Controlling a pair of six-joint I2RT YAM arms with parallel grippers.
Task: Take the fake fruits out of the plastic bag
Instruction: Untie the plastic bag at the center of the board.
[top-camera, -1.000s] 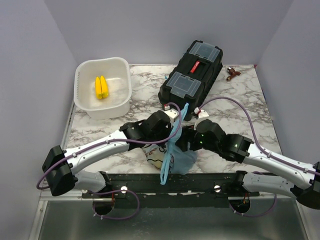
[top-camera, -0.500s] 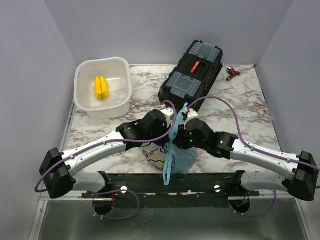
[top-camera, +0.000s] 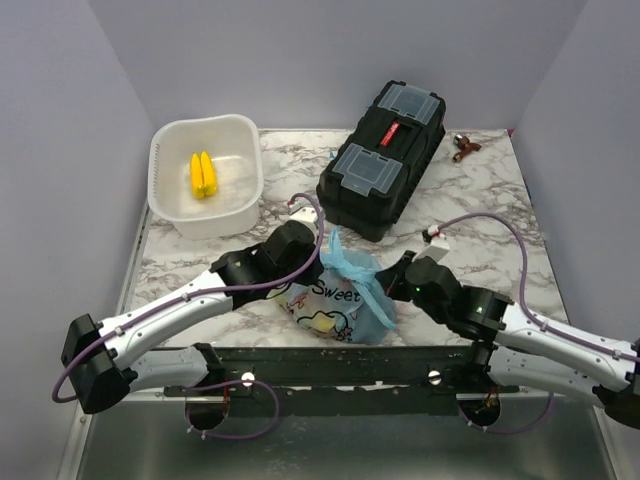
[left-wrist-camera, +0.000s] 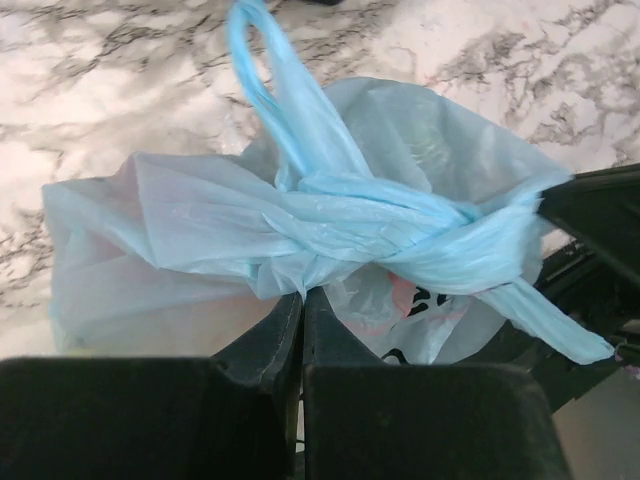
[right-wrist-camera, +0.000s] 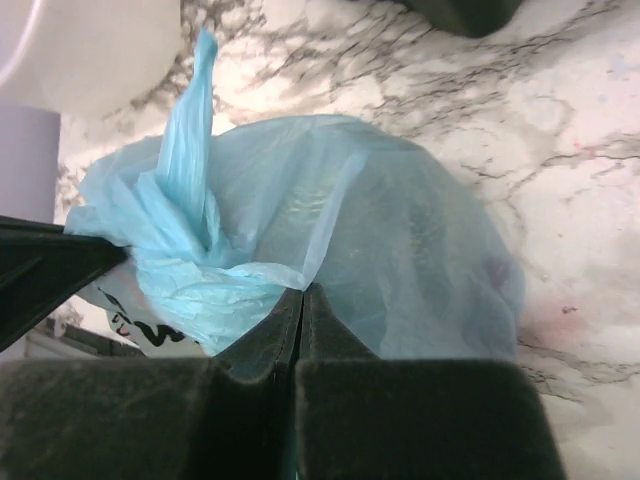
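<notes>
The plastic bag (top-camera: 345, 295) is lying slumped on the marble tabletop (top-camera: 470, 215) near its front edge, between the two arms and just in front of the black toolbox (top-camera: 385, 160). Its light-blue film is bunching into a twisted knot at the top, and the printed side is facing the front edge.

The left gripper (left-wrist-camera: 302, 296) is reaching in from the bag's left side. Its fingers are pressing together with no gap, and a fold of the blue film is sitting right at their tips, so it is looking clamped on the bag just under the knot. One loop handle (left-wrist-camera: 250, 60) is trailing away from the knot across the marble.

The right gripper (right-wrist-camera: 303, 292) is coming in from the bag's right side. Its fingers are also lying tight together, with the film bulging out from their tips, so it too is appearing to pinch the thin plastic.

The fake fruits are not showing clearly. Only a dim dark patch (right-wrist-camera: 487, 272) is coming through the film in the right wrist view, and what it is cannot be told.

A white basin (top-camera: 160, 160) is sitting at the back left of the tabletop, well apart from the bag, with two yellow ridged sticks (top-camera: 203, 175) lying side by side in it. A small dark red thing (top-camera: 465, 147) is resting at the back right, beside the toolbox, too small to make out.
</notes>
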